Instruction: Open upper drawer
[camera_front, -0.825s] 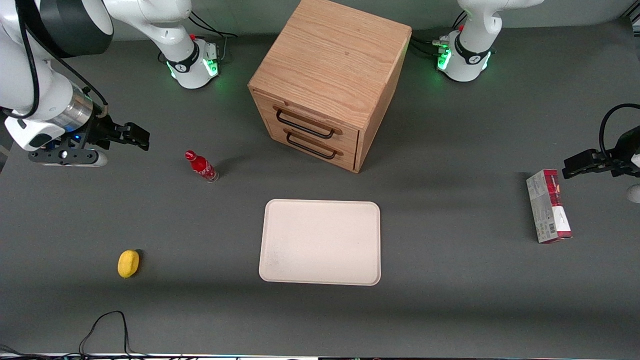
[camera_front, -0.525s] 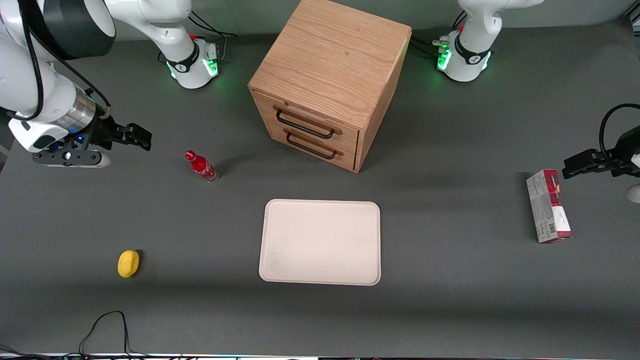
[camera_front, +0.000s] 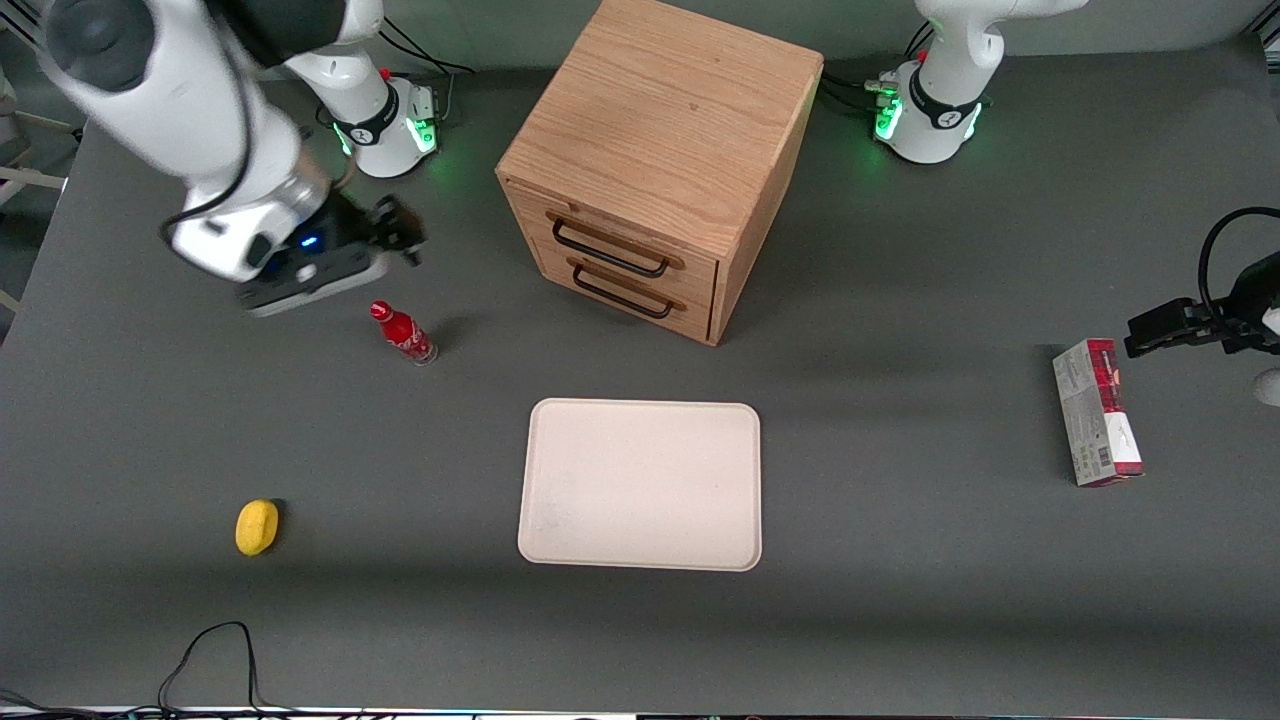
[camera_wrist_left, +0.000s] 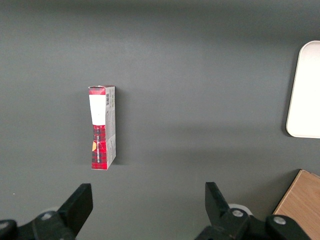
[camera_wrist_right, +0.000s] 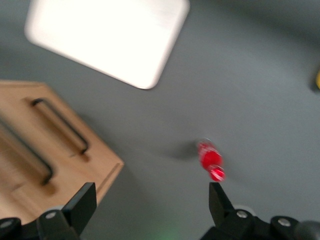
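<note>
The oak cabinet (camera_front: 665, 120) stands at the middle of the table, far from the front camera. Its upper drawer (camera_front: 612, 243) is shut, and its black bar handle sits just above the matching lower drawer's handle (camera_front: 622, 293). The right wrist view shows both handles, with the upper drawer (camera_wrist_right: 30, 156) closer to the cabinet's top. My right gripper (camera_front: 400, 235) (camera_wrist_right: 151, 198) is open and empty. It hovers beside the cabinet's front corner, toward the working arm's end, apart from the handles.
A red bottle (camera_front: 403, 333) (camera_wrist_right: 210, 160) stands just nearer the camera than the gripper. A white tray (camera_front: 640, 485) (camera_wrist_right: 107, 35) lies in front of the cabinet. A yellow lemon (camera_front: 256, 526) lies near the table's front edge. A red-and-grey box (camera_front: 1097, 412) (camera_wrist_left: 102, 127) lies toward the parked arm's end.
My right arm has swung in from the working arm's end of the table toward the cabinet, and the gripper now hangs by the bottle. The drawers have not moved.
</note>
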